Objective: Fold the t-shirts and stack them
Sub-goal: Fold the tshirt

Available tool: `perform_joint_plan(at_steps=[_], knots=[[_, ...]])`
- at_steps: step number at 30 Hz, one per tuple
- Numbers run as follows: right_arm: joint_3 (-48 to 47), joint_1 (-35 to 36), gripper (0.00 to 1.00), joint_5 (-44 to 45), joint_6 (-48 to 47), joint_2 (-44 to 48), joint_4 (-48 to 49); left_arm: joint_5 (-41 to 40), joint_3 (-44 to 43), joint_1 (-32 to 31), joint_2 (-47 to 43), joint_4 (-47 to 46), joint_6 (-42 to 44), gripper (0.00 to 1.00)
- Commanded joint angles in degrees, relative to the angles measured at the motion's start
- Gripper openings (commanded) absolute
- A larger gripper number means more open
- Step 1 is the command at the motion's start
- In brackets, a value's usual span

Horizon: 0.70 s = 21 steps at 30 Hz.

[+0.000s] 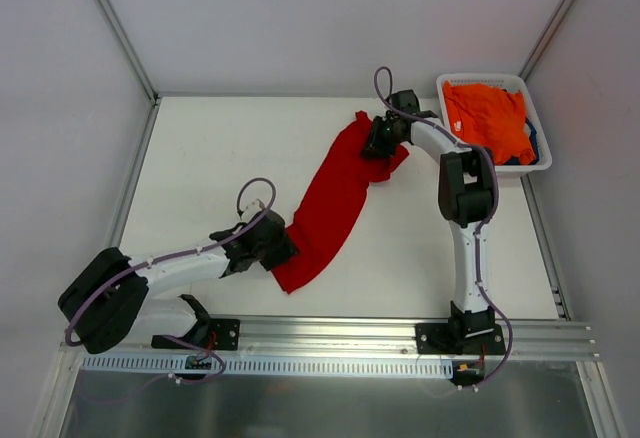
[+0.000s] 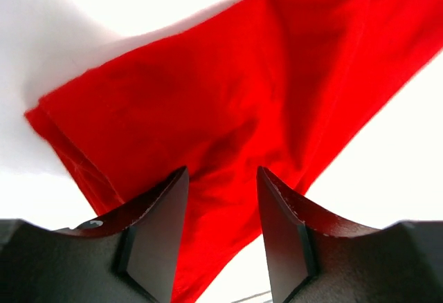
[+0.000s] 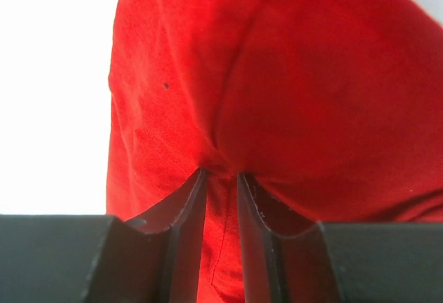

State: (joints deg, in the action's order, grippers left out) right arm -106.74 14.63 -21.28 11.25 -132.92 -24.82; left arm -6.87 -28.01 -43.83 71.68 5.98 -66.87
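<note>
The red t-shirt (image 1: 335,198) lies bunched in a long diagonal strip across the table, from near left to far right. My right gripper (image 1: 378,143) is at its far end, shut on a pinch of the red cloth (image 3: 291,75), which bunches between the jaws (image 3: 220,173). My left gripper (image 1: 283,250) is at the near end of the strip. Its jaws stand apart (image 2: 221,171) over the red cloth (image 2: 208,95). The orange t-shirt (image 1: 485,118) lies crumpled in the basket, with a bit of dark blue cloth (image 1: 534,143) at its right edge.
The white plastic basket (image 1: 480,79) stands at the table's far right corner, just right of my right arm. White walls and metal frame rails border the table (image 1: 200,178). A rail runs along the near edge.
</note>
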Motion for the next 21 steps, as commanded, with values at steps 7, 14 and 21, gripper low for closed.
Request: perform_joint_plan(at_steps=[7, 14, 21], knots=[[-10.31, -0.13, 0.28, -9.3, 3.87, -6.46, 8.46, -6.74, 9.12, -13.81, 4.43, -5.71, -25.4, 0.41], [-15.95, -0.39, 0.29, -13.26, 11.07, -11.91, 15.93, -10.61, 4.64, -23.57, 14.17, -13.08, -35.95, 0.4], [-17.54, -0.22, 0.29, -17.39, 15.83, -14.03, 22.88, -15.53, -1.77, -27.27, 15.69, -12.84, -32.54, 0.4]])
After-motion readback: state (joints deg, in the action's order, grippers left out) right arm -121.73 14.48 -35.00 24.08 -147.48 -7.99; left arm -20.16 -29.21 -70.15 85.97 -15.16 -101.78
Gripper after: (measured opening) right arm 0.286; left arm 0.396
